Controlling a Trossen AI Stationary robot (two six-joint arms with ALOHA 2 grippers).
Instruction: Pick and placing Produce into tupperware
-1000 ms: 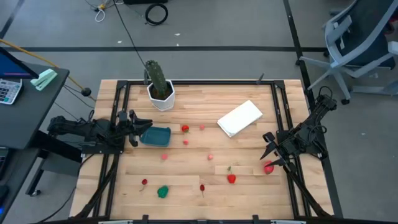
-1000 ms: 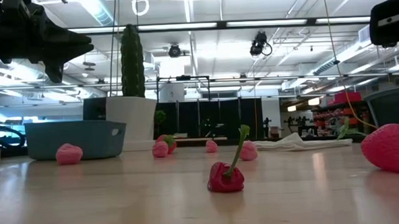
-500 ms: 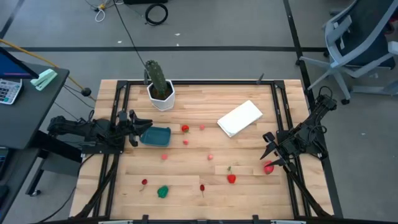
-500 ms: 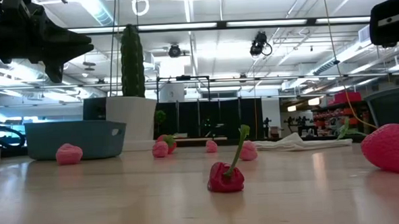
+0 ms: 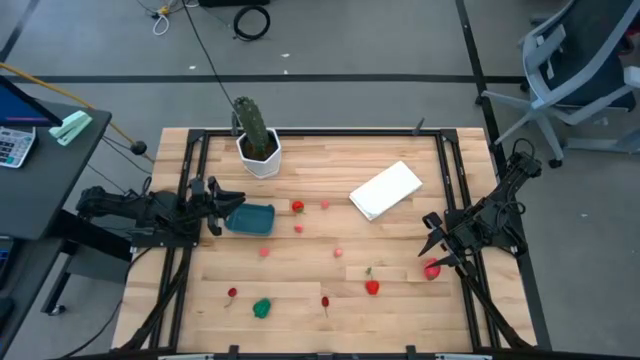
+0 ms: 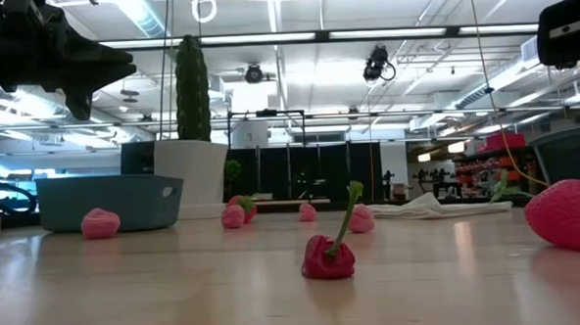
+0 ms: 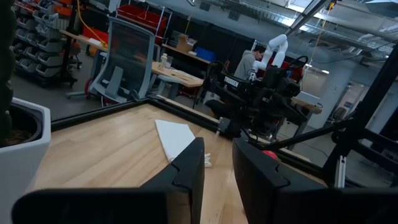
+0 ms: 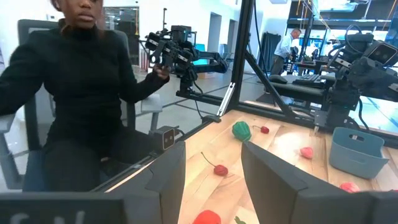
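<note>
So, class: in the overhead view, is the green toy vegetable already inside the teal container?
No, the green toy vegetable lies on the table, well apart from the teal container.

We see the tupperware [image 5: 250,218] near the table's [image 5: 320,300] left edge. The cactus pot [image 5: 259,155] stands behind it, and the produce [image 5: 372,287] lies scattered to its right.

The wooden desk [image 5: 400,240] carries a teal tupperware [image 5: 250,218], a potted cactus [image 5: 258,140], a white flat item [image 5: 386,190], scattered red and pink produce [image 5: 372,287] and one green piece [image 5: 261,308].
</note>
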